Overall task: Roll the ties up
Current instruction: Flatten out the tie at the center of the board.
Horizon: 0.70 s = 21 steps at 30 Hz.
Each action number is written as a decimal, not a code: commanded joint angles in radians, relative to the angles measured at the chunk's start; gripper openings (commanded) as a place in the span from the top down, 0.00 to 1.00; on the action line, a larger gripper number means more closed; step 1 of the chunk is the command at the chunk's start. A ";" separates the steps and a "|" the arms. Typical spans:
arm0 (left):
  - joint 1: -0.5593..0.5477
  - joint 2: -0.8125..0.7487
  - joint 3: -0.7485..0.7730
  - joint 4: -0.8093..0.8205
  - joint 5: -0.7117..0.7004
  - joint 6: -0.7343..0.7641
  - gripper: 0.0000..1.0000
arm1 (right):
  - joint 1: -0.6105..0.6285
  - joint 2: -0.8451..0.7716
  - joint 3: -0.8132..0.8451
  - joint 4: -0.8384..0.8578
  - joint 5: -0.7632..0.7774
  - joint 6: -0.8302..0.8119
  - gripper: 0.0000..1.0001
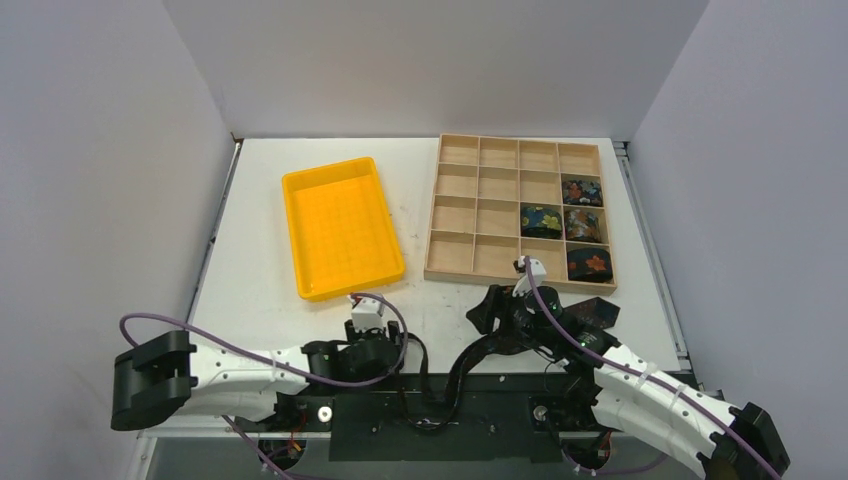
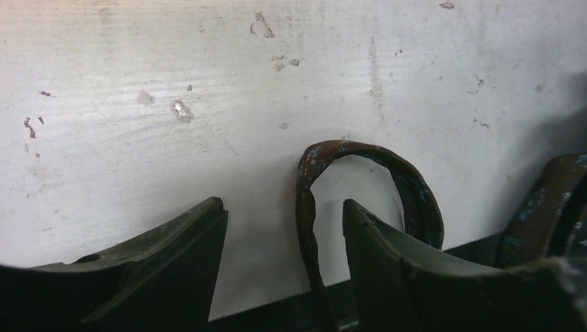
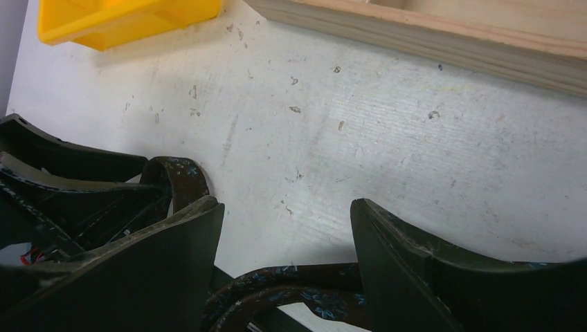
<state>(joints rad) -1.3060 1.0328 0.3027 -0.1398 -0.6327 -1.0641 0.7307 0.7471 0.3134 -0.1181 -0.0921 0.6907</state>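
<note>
Scuffed white table (image 1: 250, 285), yellow bin (image 1: 342, 225) left, wooden compartment tray (image 1: 458, 182) right, loose dark tie (image 1: 465, 360) near front

Both arms are built alike: the left arm (image 1: 250, 368) and the right arm (image 1: 650, 395) have white shells between bulky black joint housings, and both rise from a black base plate (image 1: 480, 430). On that plate sit silvery round fittings (image 1: 323, 411). A thin purple cable (image 1: 150, 318) runs along each arm from the plate's side to a small white camera block (image 1: 365, 310). The left gripper (image 2: 284, 207) and right gripper (image 3: 287, 207) have dark, broad, curved fingers (image 2: 173, 263) with scuffed edges.
</note>
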 commanded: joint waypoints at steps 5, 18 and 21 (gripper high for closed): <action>0.048 0.173 0.111 -0.166 -0.022 -0.040 0.81 | 0.019 -0.023 0.044 -0.026 0.188 0.014 0.32; 0.242 -0.224 0.224 -0.620 0.018 -0.187 1.00 | 0.015 -0.003 -0.061 -0.097 0.412 0.208 0.34; 0.268 -0.332 0.207 -0.664 0.038 -0.208 1.00 | 0.013 0.067 -0.059 -0.091 0.411 0.242 0.34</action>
<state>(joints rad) -1.0660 0.8032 0.4839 -0.6598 -0.6182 -1.2068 0.7414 0.7521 0.2649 -0.2398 0.2668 0.8589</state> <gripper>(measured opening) 0.018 0.662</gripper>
